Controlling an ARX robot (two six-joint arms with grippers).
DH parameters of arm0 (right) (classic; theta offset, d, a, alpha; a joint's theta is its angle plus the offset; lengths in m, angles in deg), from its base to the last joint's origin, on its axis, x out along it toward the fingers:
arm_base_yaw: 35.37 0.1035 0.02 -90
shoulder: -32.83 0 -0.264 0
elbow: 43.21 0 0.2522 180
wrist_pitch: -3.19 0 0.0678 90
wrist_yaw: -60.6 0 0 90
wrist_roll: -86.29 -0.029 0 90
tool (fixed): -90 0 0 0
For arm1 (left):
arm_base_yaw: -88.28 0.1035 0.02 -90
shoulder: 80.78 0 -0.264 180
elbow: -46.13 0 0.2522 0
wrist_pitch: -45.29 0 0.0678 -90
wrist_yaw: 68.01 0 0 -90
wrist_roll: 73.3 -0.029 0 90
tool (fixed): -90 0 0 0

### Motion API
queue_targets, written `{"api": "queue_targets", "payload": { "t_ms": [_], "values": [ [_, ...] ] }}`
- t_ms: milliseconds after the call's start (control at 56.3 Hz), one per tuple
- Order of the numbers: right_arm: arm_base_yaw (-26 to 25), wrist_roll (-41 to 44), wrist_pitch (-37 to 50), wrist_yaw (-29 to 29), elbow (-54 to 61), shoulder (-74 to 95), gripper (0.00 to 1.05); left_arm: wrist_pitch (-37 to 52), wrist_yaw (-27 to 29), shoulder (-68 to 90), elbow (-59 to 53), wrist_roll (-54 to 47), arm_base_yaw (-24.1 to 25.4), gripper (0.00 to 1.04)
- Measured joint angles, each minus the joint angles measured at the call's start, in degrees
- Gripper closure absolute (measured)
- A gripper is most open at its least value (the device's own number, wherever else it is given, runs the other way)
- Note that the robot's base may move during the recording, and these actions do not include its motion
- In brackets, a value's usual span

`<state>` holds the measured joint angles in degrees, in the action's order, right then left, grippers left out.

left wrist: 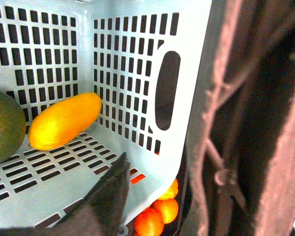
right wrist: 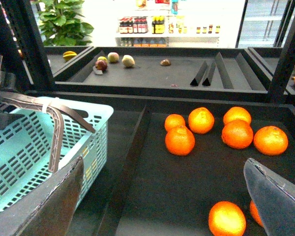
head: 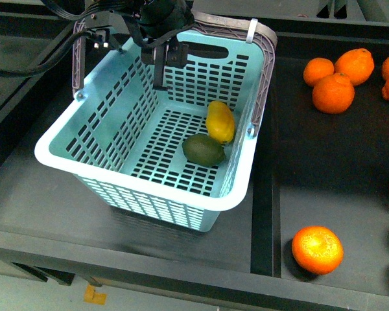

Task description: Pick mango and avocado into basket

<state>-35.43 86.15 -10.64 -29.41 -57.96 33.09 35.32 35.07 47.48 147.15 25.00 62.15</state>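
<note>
The basket [head: 84, 146] sits on the dark surface, holding both fruits near its right wall, so I judge the task complete. The mango [head: 220, 121] lies touching the avocado [head: 203, 149], long axis toward the far wall. My left jaws [head: 163, 59] hang empty above the far rim; my right jaws [right wrist: 162, 196] are spread, grasping nothing.

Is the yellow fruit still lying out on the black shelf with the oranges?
No, the mango lies inside the basket, resting against the avocado, while the oranges sit on the dark shelf beside it.
</note>
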Motion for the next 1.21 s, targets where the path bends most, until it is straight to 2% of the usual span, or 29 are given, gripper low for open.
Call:
{"api": "queue_targets", "payload": {
  "t_ms": [213, 302, 461, 497, 515, 568, 639, 674, 728, 816, 834, 994, 1065, 1207],
  "values": [
    [0.0, 0.0, 0.0, -0.02, 0.0, 0.0, 0.09, 1.22, 7.76, -13.77, -11.41, 3.52, 0.55, 0.07],
    [0.0, 0.0, 0.0, -0.02, 0.0, 0.0, 0.09, -4.5, 11.37, -19.91, -16.17, 4.55, 0.48, 0.09],
    [0.0, 0.0, 0.0, -0.02, 0.0, 0.0, 0.09, -15.28, 13.62, -25.18, -19.61, 8.02, 0.33, 0.09],
    [0.0, 0.0, 0.0, -0.02, 0.0, 0.0, 0.09, -11.23, 13.22, -25.99, -21.84, 3.41, 0.42, 0.12],
    [0.0, 0.0, 0.0, -0.02, 0.0, 0.0, 0.09, -5.14, 12.41, -26.75, -24.48, 0.26, 0.66, 0.15],
    [0.0, 0.0, 0.0, 0.0, 0.0, 0.0, 0.09, 22.14, 8.85, -30.25, -38.29, -29.0, 2.45, 0.32],
    [0.0, 0.0, 0.0, 0.0, 0.0, 0.0, 0.09, 48.3, 6.1, -35.56, -51.84, -63.17, 5.92, 0.51],
    [0.0, 0.0, 0.0, 0.0, 0.0, 0.0, 0.09, 53.24, 5.22, -38.99, -55.54, -75.06, 7.5, 0.6],
    [0.0, 0.0, 0.0, -0.02, 0.0, 0.0, 0.09, 55.39, 3.13, -43.89, -60.74, -87.47, 9.92, 0.76],
    [0.0, 0.0, 0.0, 0.0, 0.0, 0.0, 0.09, 55.45, -0.09, -48.83, -67.87, -94.77, 12.68, 1.01],
    [0.0, 0.0, 0.0, 0.0, 0.0, 0.0, 0.09, 55.43, -0.66, -49.88, -68.94, -95.19, 13.09, 1.03],
    [0.0, 0.0, 0.0, -0.02, 0.0, 0.0, 0.09, 52.59, -4.68, -61.09, -77.07, -97.22, 17.64, 1.03],
    [0.0, 0.0, 0.0, 0.0, 0.0, 0.0, 0.09, 55.12, -5.97, -62.05, -80.06, -97.26, 18.78, 1.03],
    [0.0, 0.0, 0.0, 0.0, 0.0, 0.0, 0.09, 50.03, -7.76, -69.61, -83.27, -97.44, 20.68, 1.03]
  ]
}}
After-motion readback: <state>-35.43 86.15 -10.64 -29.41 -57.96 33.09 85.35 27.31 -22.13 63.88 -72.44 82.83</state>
